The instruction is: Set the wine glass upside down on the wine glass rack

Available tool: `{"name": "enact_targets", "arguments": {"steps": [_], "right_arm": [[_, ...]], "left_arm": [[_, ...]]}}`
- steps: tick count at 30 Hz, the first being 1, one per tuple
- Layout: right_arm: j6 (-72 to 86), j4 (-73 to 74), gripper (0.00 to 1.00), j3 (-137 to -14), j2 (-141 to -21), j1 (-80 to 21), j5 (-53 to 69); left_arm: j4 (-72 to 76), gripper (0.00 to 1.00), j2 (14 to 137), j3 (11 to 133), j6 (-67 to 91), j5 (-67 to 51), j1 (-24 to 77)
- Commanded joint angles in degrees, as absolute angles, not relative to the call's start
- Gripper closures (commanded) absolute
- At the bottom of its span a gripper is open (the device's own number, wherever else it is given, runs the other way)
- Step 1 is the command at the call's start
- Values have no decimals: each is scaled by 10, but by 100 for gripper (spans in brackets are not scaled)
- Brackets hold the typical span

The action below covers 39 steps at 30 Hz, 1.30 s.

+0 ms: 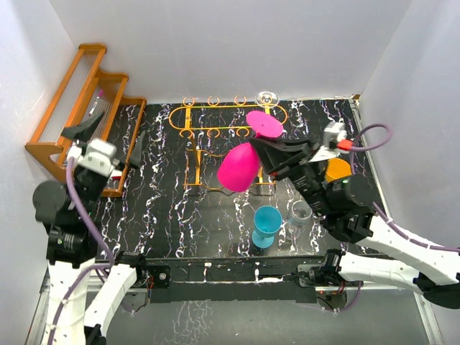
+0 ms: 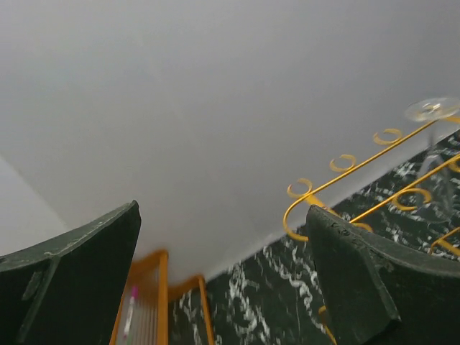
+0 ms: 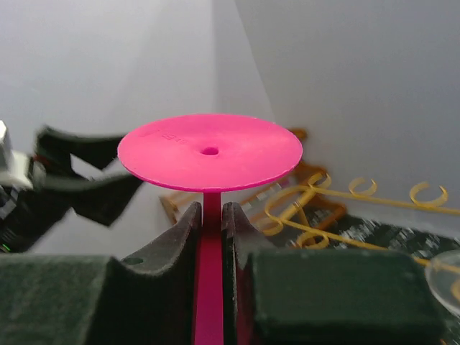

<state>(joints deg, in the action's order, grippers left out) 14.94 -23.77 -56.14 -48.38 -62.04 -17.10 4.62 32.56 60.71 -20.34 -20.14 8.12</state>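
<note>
A pink wine glass (image 1: 239,167) hangs tilted over the middle of the dark mat, its round foot (image 1: 264,123) towards the back and its bowl towards me. My right gripper (image 1: 260,148) is shut on its stem. In the right wrist view the foot (image 3: 210,151) stands just above the closed fingertips (image 3: 210,215). The orange-gold wine glass rack (image 1: 215,115) stands right behind the glass, with its ring loops (image 3: 338,198) beyond the foot. My left gripper (image 1: 109,133) is open and holds nothing, at the left by the wooden rack; its wrist view shows the wire rack (image 2: 345,172) past the spread fingers (image 2: 223,273).
A clear glass (image 1: 267,95) sits foot-up at the wire rack's back right end. A brown wooden stepped rack (image 1: 79,108) leans in the back left corner. A blue glass (image 1: 267,224), a clear glass (image 1: 300,213) and an orange object (image 1: 338,169) stand near my right arm. White walls enclose the mat.
</note>
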Motion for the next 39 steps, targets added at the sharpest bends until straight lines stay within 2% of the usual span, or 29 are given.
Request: {"name": "enact_targets", "arguments": {"steps": [1, 4, 6, 10, 15, 27, 39], "right_arm": [[86, -104, 92, -531, -490, -621, -235], [59, -152, 92, -488, -482, -621, -244], [-28, -216, 92, -447, -473, -621, -193], [-27, -200, 92, -460, -500, -621, -275], [-41, -309, 92, -419, -517, -621, -317], [-72, -391, 92, -457, -636, -621, -362], [-105, -427, 92, -481, -691, -620, -390]], "left_arm": [[-152, 3, 402, 663, -196, -11, 83], [-183, 3, 412, 673, -201, 24, 83], [-212, 3, 421, 684, -200, 32, 83], [-253, 3, 443, 701, -203, 48, 83], [-260, 3, 453, 701, -218, 59, 83], [-281, 3, 469, 696, -232, 47, 83], [-272, 3, 441, 665, -270, 42, 83]]}}
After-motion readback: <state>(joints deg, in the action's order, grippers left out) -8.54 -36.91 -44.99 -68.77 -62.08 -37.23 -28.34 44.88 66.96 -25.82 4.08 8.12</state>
